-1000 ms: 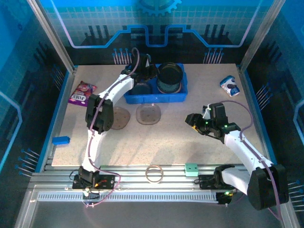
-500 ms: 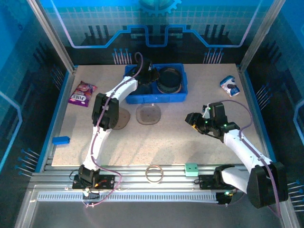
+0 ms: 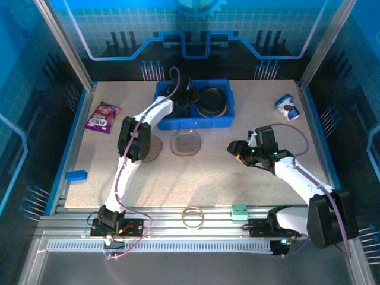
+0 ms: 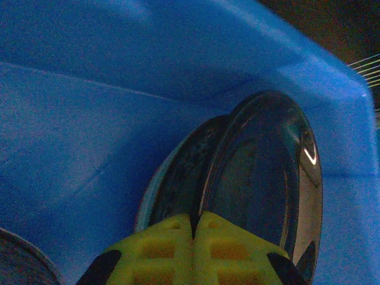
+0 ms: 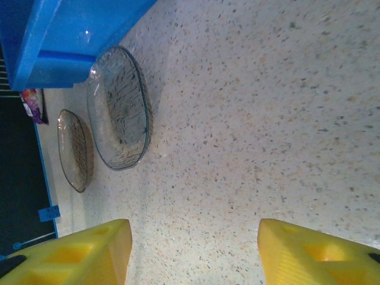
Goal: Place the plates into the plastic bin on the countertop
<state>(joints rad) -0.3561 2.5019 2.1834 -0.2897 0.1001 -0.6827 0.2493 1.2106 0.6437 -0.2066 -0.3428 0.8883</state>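
Two clear plates (image 3: pixel 185 142) on countertop (image 3: pixel 208 178), one blue bin (image 3: pixel 193 123), left claw (image 4: pixel 194 218) clenched, right claw (image 5: pixel 193 233) released

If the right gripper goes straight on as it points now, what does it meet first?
Probably bare countertop, since the open right gripper tilts down. The clear plate beside the blue bin lies farther on, aside; depth is unclear.

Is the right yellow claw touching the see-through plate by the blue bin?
Apart. The right wrist view shows the right gripper open, with bare countertop between its fingers and the nearer clear plate ahead.
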